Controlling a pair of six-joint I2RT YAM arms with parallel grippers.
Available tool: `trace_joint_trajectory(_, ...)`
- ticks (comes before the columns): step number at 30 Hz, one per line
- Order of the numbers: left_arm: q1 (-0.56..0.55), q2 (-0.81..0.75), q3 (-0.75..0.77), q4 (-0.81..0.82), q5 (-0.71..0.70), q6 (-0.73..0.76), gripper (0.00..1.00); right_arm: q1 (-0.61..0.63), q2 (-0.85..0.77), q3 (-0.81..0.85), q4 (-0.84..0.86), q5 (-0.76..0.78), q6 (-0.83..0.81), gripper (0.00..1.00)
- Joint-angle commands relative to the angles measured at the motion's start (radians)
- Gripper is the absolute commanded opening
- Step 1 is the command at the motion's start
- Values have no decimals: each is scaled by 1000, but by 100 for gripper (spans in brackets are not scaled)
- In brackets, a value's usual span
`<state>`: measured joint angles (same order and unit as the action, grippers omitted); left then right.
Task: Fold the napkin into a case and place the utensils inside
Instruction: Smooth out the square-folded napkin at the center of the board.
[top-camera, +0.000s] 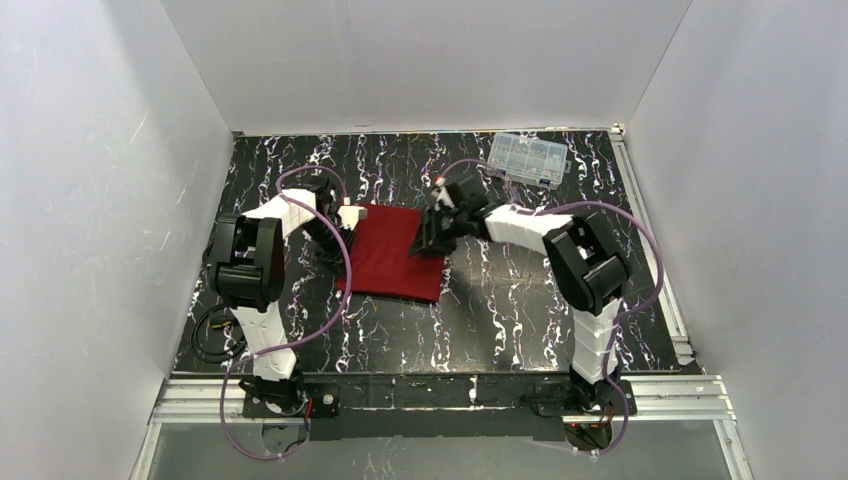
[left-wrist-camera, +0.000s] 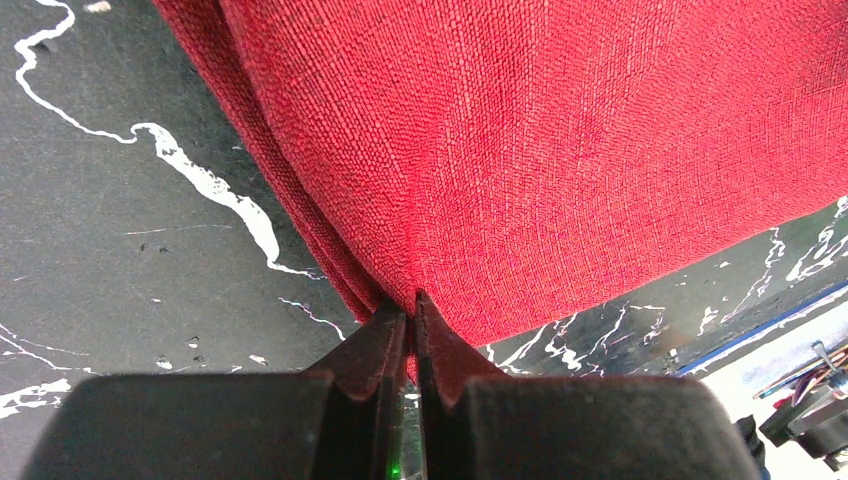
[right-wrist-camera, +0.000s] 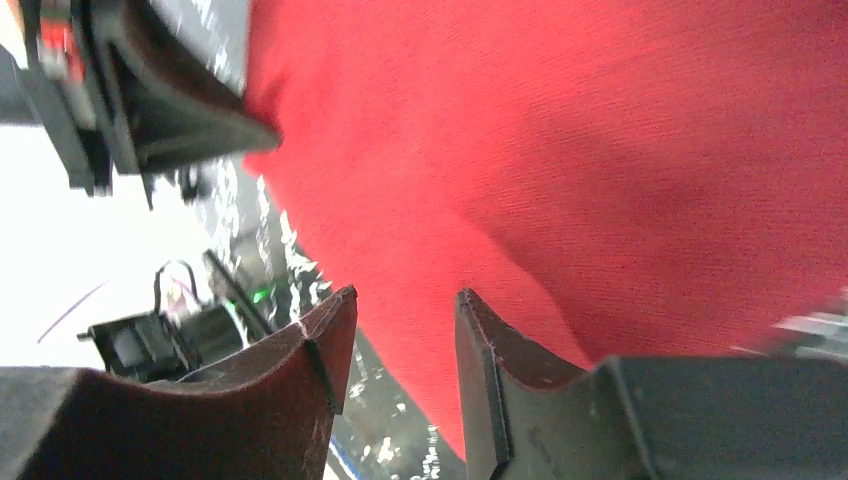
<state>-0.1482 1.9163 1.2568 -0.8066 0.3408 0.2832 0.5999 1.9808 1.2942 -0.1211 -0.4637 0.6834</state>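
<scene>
The napkin (top-camera: 392, 255) lies on the desk (top-camera: 500, 320), a little left of the middle, between the two arms. The left gripper (left-wrist-camera: 411, 305) is at its near left corner, with the layered edge between its jaws. The right gripper (right-wrist-camera: 405, 300) is at the napkin's right edge. A compartment box (top-camera: 528, 158) stands at the far right of the desk, behind the right arm.

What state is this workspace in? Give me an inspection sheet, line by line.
Surface: black marbled tabletop with white veins.
Job's things: deep red cloth napkin on the table, layered at its pinched edge; white utensils not seen.
Clutter: clear plastic compartment box at the far right.
Pincers: left pincer shut on the napkin's edge; right pincer open over the napkin.
Cables: purple cables looping on both sides.
Surroundings: white walls; metal rail along the near edge.
</scene>
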Motion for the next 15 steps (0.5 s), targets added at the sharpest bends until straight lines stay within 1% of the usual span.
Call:
trace_joint_trajectory(1,-2,-26,-30,33,9,1,3,138,-19,-51,101,-104,28,49)
trace_joint_trajectory(2,-2,-26,-32,36,8,1,3,149,-15,-58,112,-105,38,48)
trace_joint_trajectory(5,-2,-25,-30,40,3,-2,3,155,7,-92,228,-148,102,48)
trace_joint_trajectory(8,-2,-24,-24,40,3,-1,3,160,59,-75,275,-213,137,46)
trace_joint_trajectory(11,-2,-21,-15,40,3,-1,3,165,104,-60,275,-237,141,45)
trace_joint_trajectory(15,-2,-28,-8,43,5,-8,3,163,158,-61,250,-219,131,43)
